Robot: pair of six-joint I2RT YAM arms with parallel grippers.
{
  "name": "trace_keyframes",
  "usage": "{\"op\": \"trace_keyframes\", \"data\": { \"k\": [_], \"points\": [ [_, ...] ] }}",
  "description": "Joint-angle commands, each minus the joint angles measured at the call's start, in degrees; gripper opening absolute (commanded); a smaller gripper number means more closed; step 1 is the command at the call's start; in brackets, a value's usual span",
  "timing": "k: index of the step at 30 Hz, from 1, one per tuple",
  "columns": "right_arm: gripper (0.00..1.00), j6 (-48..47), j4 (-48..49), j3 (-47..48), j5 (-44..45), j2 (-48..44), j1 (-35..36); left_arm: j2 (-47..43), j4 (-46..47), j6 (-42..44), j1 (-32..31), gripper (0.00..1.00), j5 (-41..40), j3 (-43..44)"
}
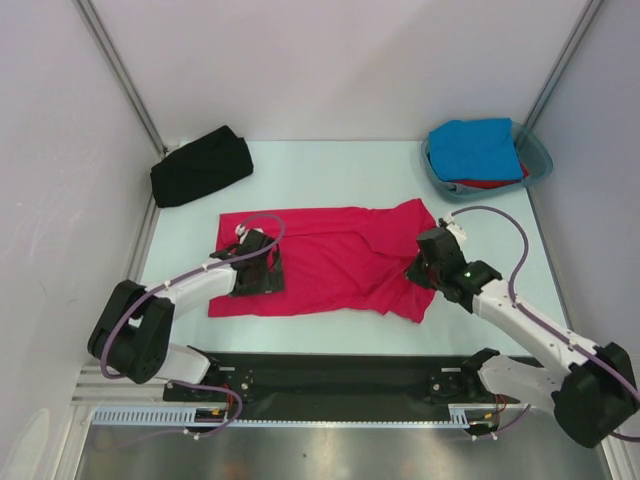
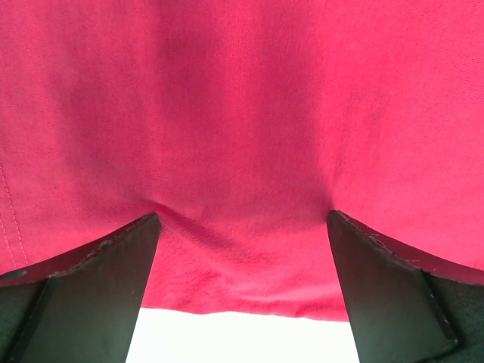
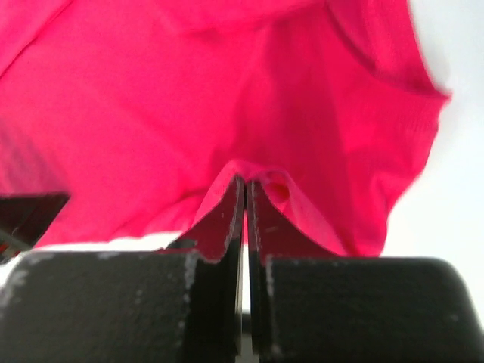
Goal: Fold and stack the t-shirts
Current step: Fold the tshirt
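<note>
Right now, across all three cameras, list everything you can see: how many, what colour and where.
table: one, pale, under everything
tub: one, translucent teal, far right corner
crimson-pink t-shirt: one, crimson-pink, spread flat mid-table, right end bunched
black t-shirt: one, black, folded, far left corner
blue t-shirt: one, bright blue, on top in the tub
red t-shirt: one, red, in the tub under the blue one
left fingers: two, black, open, tips pressing on the crimson-pink t-shirt's left part
right fingers: two, black, shut on a pinch of the crimson-pink t-shirt's right end
</note>
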Motion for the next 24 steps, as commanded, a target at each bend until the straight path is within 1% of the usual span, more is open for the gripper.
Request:
{"op": "trace_keyframes", "data": {
  "k": [1, 5, 11, 15, 16, 24],
  "points": [
    [0.0, -6.7, 6.8, 2.6, -6.1, 4.6, -3.7, 3.8, 0.8, 0.3, -0.2, 1.0, 0.7, 0.9],
    [0.0, -8.9, 11.6, 3.7, -9.3, 10.4, -7.1, 4.9, 0.3, 0.2, -0.2, 1.0, 0.3, 2.1],
    [0.0, -12.7, 13.9, 10.0, -12.9, 17.9, -9.6, 6.8, 0.3, 0.2, -0.2, 1.0, 0.6, 3.6],
    [0.0, -15.8, 12.5, 15.3, -13.2, 21.8, -10.6, 8.2, 0.4, 0.3, -0.2, 1.0, 0.9, 4.6],
    [0.0, -16.3, 12.4, 17.2, -14.8, 22.7, -10.8, 8.5, 0.6, 0.3, -0.2, 1.0, 1.0, 4.8],
    [0.0, -20.0, 10.4, 24.8, -17.3, 30.1, -12.1, 10.7, 0.7, 1.1, -0.2, 1.0, 1.4, 6.2]
  ]
}}
